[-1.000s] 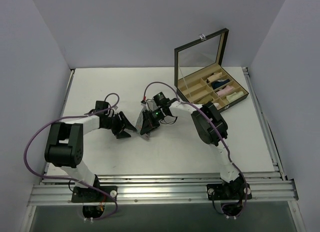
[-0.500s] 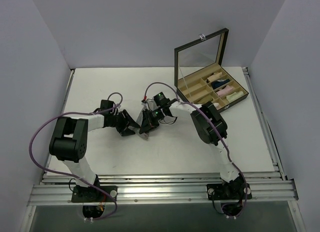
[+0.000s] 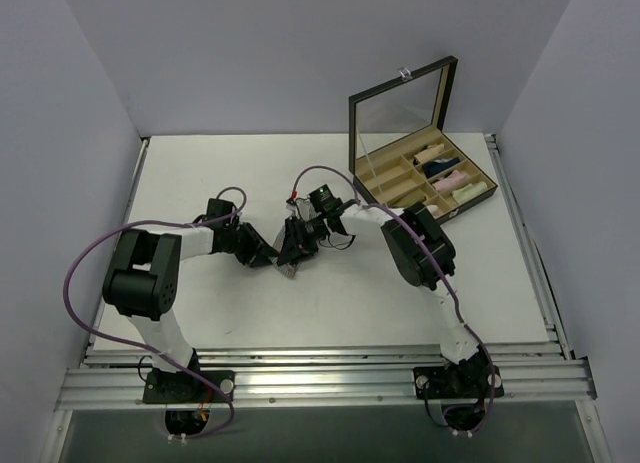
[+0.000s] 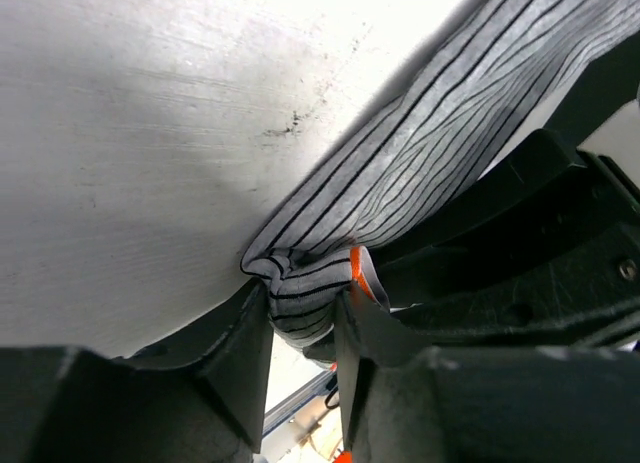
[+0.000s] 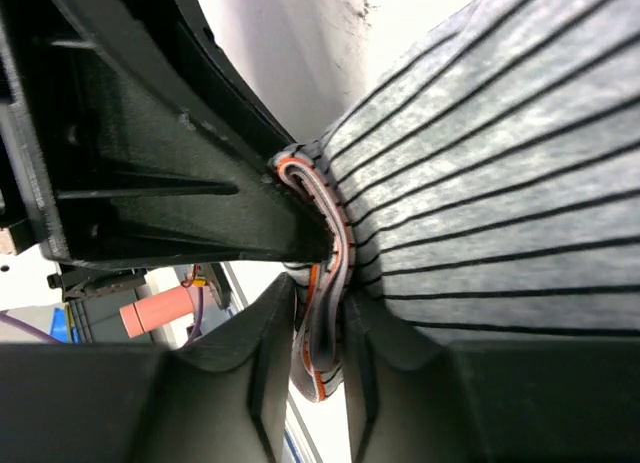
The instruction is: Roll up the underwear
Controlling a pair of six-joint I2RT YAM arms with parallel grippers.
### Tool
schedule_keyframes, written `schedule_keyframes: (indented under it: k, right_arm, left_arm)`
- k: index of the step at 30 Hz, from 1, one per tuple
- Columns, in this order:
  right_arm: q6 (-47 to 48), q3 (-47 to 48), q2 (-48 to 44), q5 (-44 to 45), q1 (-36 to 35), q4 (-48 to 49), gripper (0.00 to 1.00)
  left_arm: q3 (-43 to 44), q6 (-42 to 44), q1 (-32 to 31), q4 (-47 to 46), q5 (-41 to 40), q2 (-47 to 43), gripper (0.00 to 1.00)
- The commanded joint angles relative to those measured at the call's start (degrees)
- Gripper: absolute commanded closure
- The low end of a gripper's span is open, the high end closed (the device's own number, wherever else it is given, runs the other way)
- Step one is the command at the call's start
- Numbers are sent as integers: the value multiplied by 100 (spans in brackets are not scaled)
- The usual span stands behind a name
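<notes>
Both arms reach low over the table [image 3: 200, 173], wrists angled inward. The left gripper [image 4: 302, 318] pinches a bunched fold of the underwear [image 4: 430, 153] — the right gripper [image 5: 322, 313] clamps its orange-edged waistband, cloth between the two.

Workhorses in matching livery: the left arm [image 3: 150, 278] and right arm [image 3: 420, 248] pair black joint housings with white link tubes on black base plates. A purple cable [image 3: 68, 283] trails each (a green light [image 3: 322, 194] glows on the right wrist). The fingers [image 4: 235, 353] are matte black moulded plastic.
</notes>
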State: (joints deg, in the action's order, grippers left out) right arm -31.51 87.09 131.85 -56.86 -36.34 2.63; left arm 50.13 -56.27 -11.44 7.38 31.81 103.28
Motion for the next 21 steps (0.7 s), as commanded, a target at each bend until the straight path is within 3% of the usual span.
schedule_keyframes:
  k: [1,4,11,15,21]
  right_arm:
    - [83,-86,-362,464,56,-139,75]
    - [311,-139,-563,798,48,-437,70]
    - [1233,-219,-1626,2581,-110,-1124,59]
    - [1840,-463,-2066,3881,-618,-1204,57]
    - [2228,-1035,-2673,5026,-1366,-844,56]
  left_arm:
    - [198,133,-69,491,-737,306,67]
    - [418,239,-77,659,-694,429,72]
    - [1007,555,-165,1571,-747,552,80]
    - [1473,845,-270,2434,-895,754,84]
    - [1544,1022,-297,3357,-1160,685,86]
